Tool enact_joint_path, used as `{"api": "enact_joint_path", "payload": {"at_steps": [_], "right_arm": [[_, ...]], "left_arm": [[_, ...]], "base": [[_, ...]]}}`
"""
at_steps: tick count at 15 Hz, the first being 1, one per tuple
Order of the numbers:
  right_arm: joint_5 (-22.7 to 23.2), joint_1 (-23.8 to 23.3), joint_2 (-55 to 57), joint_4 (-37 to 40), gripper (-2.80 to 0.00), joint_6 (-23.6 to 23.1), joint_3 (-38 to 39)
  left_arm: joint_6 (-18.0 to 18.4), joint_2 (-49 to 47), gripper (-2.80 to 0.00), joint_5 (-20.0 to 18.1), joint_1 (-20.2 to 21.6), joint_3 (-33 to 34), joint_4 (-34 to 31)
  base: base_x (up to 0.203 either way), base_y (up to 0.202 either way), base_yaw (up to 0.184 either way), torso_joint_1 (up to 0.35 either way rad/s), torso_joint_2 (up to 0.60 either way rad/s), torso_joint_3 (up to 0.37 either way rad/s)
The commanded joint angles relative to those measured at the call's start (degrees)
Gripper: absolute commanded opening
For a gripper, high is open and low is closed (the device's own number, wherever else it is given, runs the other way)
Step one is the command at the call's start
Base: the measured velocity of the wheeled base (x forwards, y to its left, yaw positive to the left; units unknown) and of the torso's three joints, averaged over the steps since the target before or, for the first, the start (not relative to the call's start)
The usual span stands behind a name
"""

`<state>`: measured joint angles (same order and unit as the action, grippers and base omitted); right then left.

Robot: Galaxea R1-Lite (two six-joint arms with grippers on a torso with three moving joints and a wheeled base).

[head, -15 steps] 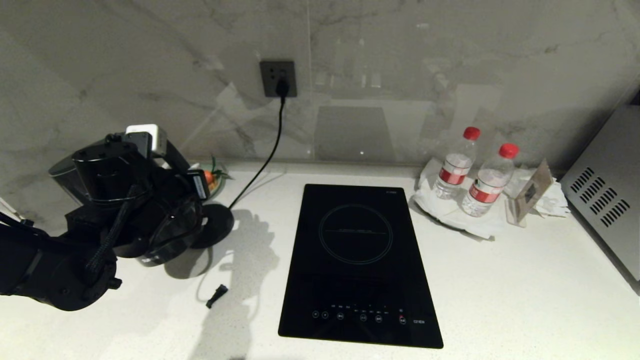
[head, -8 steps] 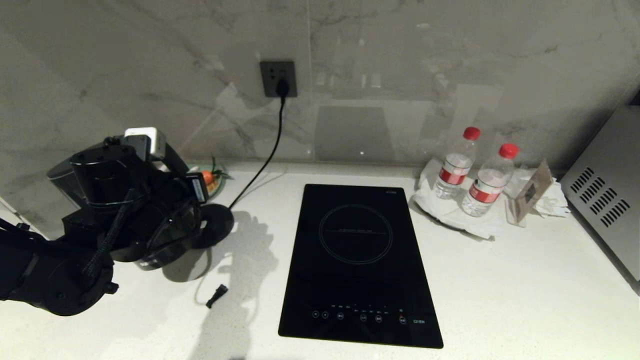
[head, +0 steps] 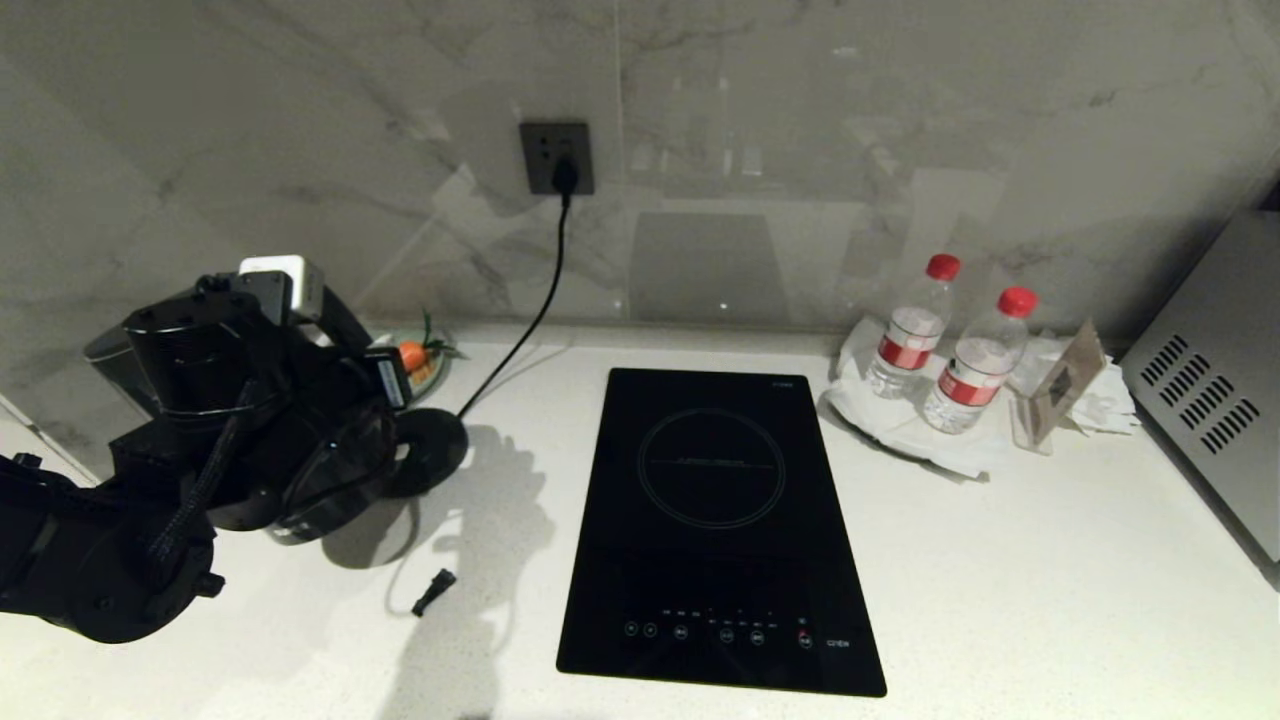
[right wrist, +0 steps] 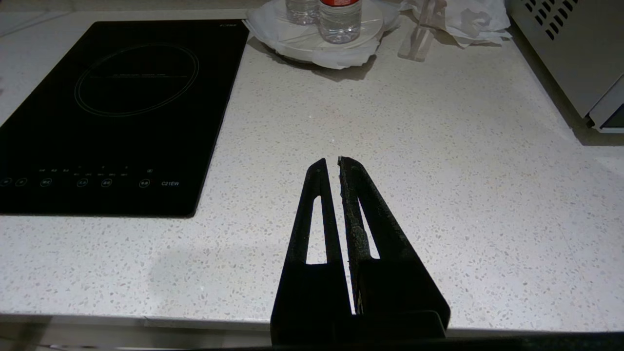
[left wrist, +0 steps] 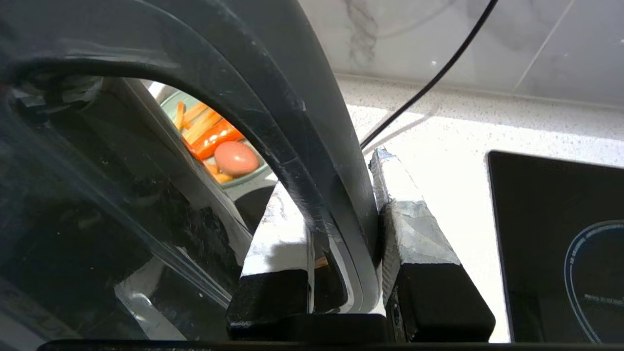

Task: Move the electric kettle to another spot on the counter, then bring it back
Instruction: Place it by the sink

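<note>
Clamping the kettle's loop handle (left wrist: 312, 161), the left gripper (left wrist: 341, 243) has its two taped fingers (left wrist: 414, 234) closed narrowly on the black band, one finger on each side. The kettle (head: 330, 470) is at the far left of the counter (head: 1000, 580), largely hidden behind the left arm and wrist in the head view; only its glossy black lower body shows there. Whether its underside touches the counter cannot be told.

Just right of the kettle lies the flat round base (head: 430, 450), touching the counter. Its cord (head: 530, 310) runs up and back to the wall socket (head: 556, 157). Behind the kettle, near the wall, is a small dish of orange food (left wrist: 229, 156). A small black piece (head: 433, 591) lies on the counter nearer than the base.

The hob (head: 720, 520) is set into the counter at centre, well apart from the kettle. Far right of it, two red-capped bottles (head: 940, 340) stand on a white plate over crumpled paper. A small card stand (head: 1060, 385) is beside them. A grey vented appliance (head: 1210, 400) occupies the right edge.

The right gripper (right wrist: 336, 163) hangs over the near right part of the counter, right of the hob, its fingers pressed together and holding nothing.
</note>
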<state>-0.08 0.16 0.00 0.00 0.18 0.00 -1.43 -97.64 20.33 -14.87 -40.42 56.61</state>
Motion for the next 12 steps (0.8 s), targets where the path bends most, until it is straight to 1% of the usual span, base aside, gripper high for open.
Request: {"api": "enact_joint_path", "payload": {"at_steps": [1, 4, 6, 12], "right_arm": [[0.0, 0.0, -0.1, 0.0, -2.8, 0.0, 0.0], [0.0, 0.0, -0.1, 0.0, -2.8, 0.0, 0.0], [0.0, 0.0, -0.1, 0.0, -2.8, 0.0, 0.0], [0.0, 0.0, -0.1, 0.0, -2.8, 0.0, 0.0]], "left_arm": [[0.0, 0.9, -2.8, 0.1, -0.1, 1.0, 0.4], [-0.2, 3.1, -2.8, 0.1, -0.3, 4.5, 0.4], [-1.0, 3.7, -2.8, 0.1, -0.4, 4.9, 0.3], [-1.1, 4.6, -2.8, 0.1, -0.5, 6.5, 0.3]], "base": [[0.0, 0.0, 0.0, 0.0, 0.0, 0.0], [0.0, 0.0, 0.0, 0.0, 0.0, 0.0], [0.0, 0.0, 0.0, 0.0, 0.0, 0.0], [0.0, 0.0, 0.0, 0.0, 0.0, 0.0]]}}
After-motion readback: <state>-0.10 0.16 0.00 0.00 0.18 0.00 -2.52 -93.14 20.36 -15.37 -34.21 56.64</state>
